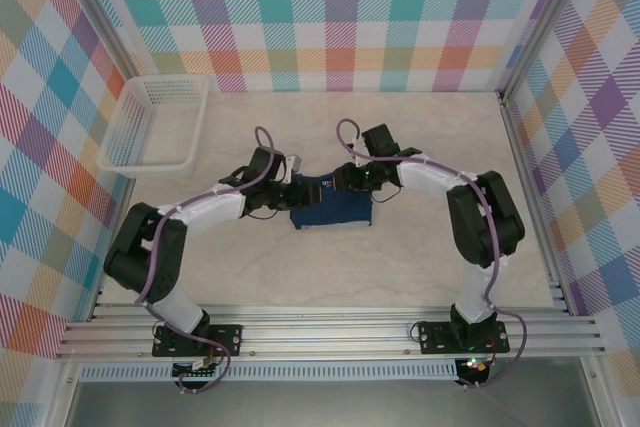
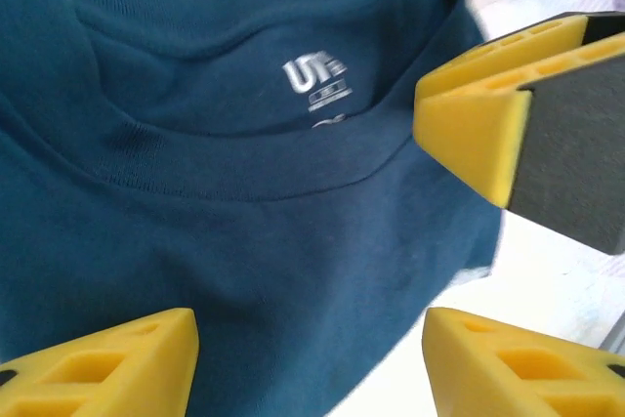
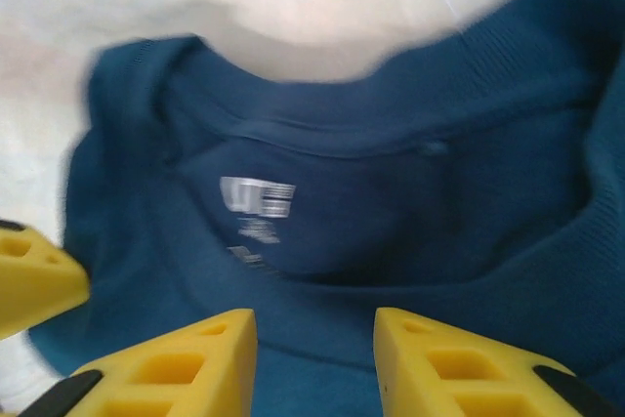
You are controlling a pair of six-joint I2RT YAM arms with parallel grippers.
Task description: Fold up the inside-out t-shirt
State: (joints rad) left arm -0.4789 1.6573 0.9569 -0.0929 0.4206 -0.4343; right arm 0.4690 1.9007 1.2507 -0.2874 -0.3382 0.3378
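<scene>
The inside-out t-shirt [image 1: 336, 211] lies as a small dark navy rectangle at the middle of the table, its collar and printed label [image 2: 314, 75] facing up. My left gripper [image 1: 300, 191] hovers at the shirt's left collar edge, and its yellow fingers [image 2: 107, 363] stand wide apart over flat fabric with nothing pinched. My right gripper [image 1: 342, 181] is at the collar from the other side. Its fingers [image 3: 459, 368] are apart just above the neckband [image 3: 391, 310], holding nothing. The two grippers are close together; the right one's finger [image 2: 488, 124] shows in the left wrist view.
A white mesh basket [image 1: 155, 122] sits at the back left of the table. Plaid walls close in the back and sides. Aluminium rails [image 1: 330, 332] run along the near edge by the arm bases. Bare tabletop [image 1: 420, 267] surrounds the shirt.
</scene>
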